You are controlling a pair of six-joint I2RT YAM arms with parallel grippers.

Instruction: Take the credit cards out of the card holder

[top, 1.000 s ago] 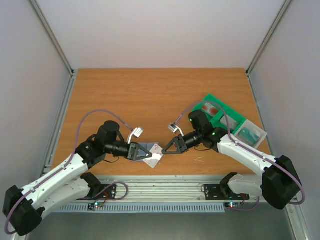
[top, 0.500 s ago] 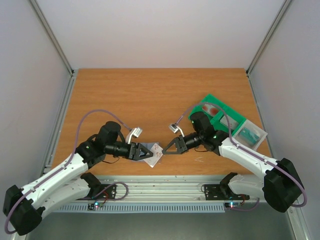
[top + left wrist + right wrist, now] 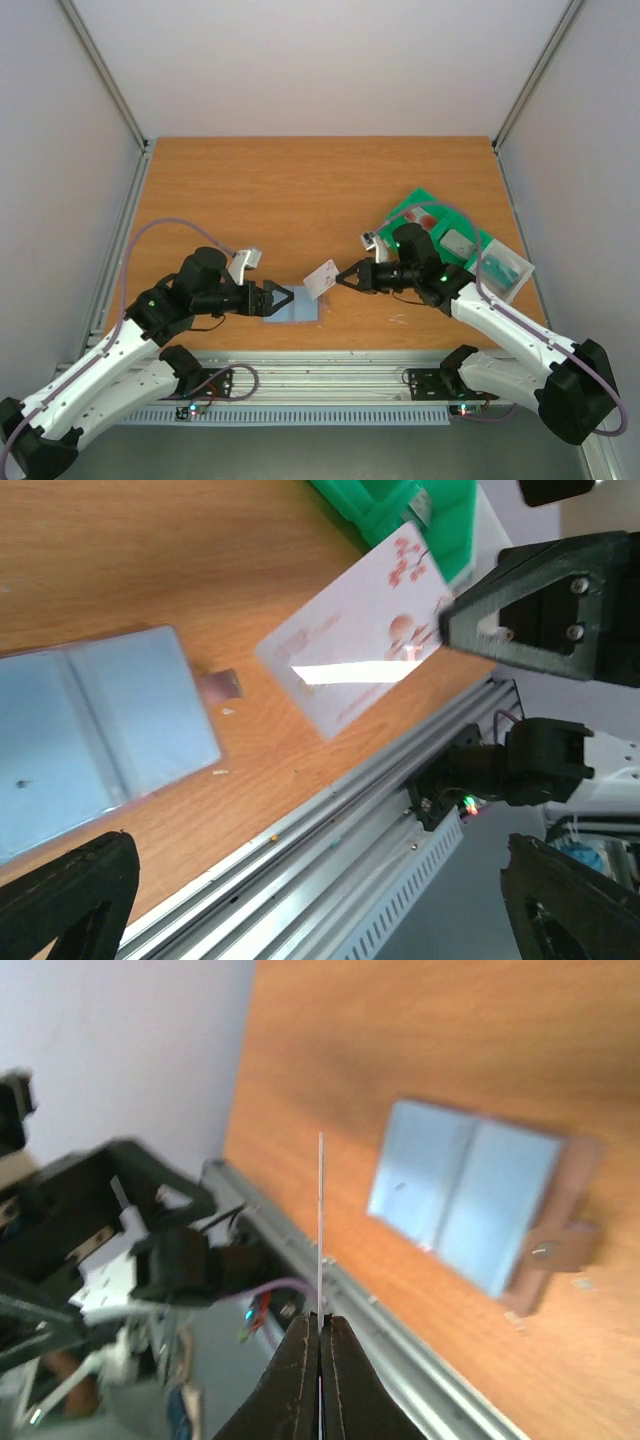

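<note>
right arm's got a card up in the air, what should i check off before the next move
1. Grip on the white card: ok, the right gripper is shut on its edge.
2. Card clear of the card holder: ok, fully out and held above the table.
3. Left gripper free: ok, open at the card holder's left end, gripping nothing.
4. Card holder settled: ok, it lies open and flat on the table.
5. Room in the green tray: cannot tell, it is partly hidden in the overhead view.
6. More cards in the card holder: cannot tell, no pocket contents show.
</note>
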